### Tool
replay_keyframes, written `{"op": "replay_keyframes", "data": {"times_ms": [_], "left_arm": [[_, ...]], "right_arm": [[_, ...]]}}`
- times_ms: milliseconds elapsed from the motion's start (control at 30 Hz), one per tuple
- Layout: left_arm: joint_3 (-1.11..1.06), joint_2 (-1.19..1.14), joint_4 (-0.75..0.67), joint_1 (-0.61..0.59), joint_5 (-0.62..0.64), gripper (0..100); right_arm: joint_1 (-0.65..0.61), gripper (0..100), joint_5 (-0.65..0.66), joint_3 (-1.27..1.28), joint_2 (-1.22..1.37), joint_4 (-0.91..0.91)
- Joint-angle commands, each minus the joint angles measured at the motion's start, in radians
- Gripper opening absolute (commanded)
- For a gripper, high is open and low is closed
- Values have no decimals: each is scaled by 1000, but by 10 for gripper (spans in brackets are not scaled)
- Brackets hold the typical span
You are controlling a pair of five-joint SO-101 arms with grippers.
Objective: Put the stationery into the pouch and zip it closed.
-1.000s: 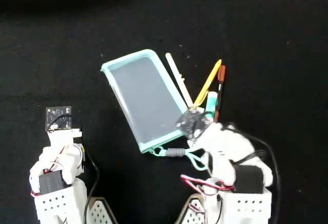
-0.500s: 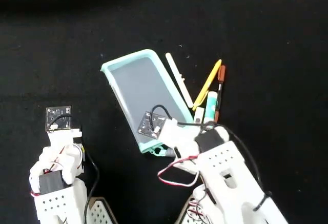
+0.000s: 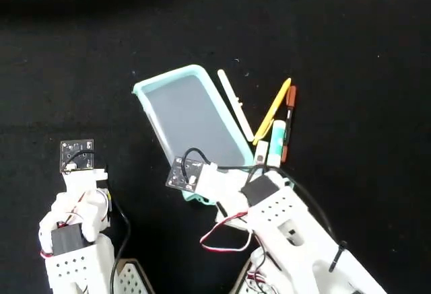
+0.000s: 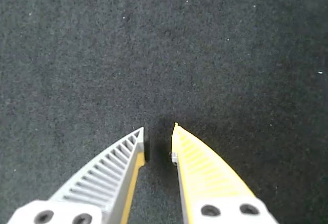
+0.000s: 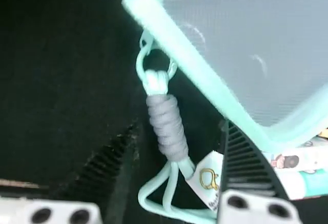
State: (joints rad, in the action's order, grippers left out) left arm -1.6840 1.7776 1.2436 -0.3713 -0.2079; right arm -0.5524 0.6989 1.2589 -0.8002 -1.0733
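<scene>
The step in hand is judged to be the taking of the mint cord zip pull with a grey wrapped middle (image 5: 165, 121), so that the flat translucent pouch with a mint border (image 3: 192, 122) may be opened before anything is packed. Next, the grey wrap would need to be clamped and drawn along the zip line; the pouch, unheld, may be dragged.

Nearest, the left gripper (image 4: 159, 130) is held low over the black cloth table (image 4: 164, 39), its grey and yellow fingers all but closed, with a thin gap left and nothing between them. The right gripper (image 5: 179, 131) is spread wide, and the cord is straddled by its dark fingers (image 5: 245, 162) without being pinched; whether either finger touches it cannot be told. A small paper tag (image 5: 207, 180) hangs at the cord's near end, and its far end is fastened at the pouch's near corner.

Farther off, beside the pouch's long edge, a white stick (image 3: 234, 102), a yellow pen (image 3: 275, 105), a reddish-brown pen (image 3: 290, 116) and a white-and-green tube (image 3: 277, 138) are laid together.
</scene>
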Motion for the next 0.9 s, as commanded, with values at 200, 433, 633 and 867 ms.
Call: {"op": "replay_keyframes", "data": {"times_ms": [200,433,633,867], "left_arm": [[-16,-5,5,-2,-8,107],[-16,-5,5,-2,-9,107],[-16,-5,5,-2,-9,107],[-16,-5,5,-2,-9,107]], "right_arm": [[-12,247,-11,50,4,43],[-9,144,3,85,4,72],[-6,9,-31,58,-1,130],[226,11,-26,-120,-4,21]]}}
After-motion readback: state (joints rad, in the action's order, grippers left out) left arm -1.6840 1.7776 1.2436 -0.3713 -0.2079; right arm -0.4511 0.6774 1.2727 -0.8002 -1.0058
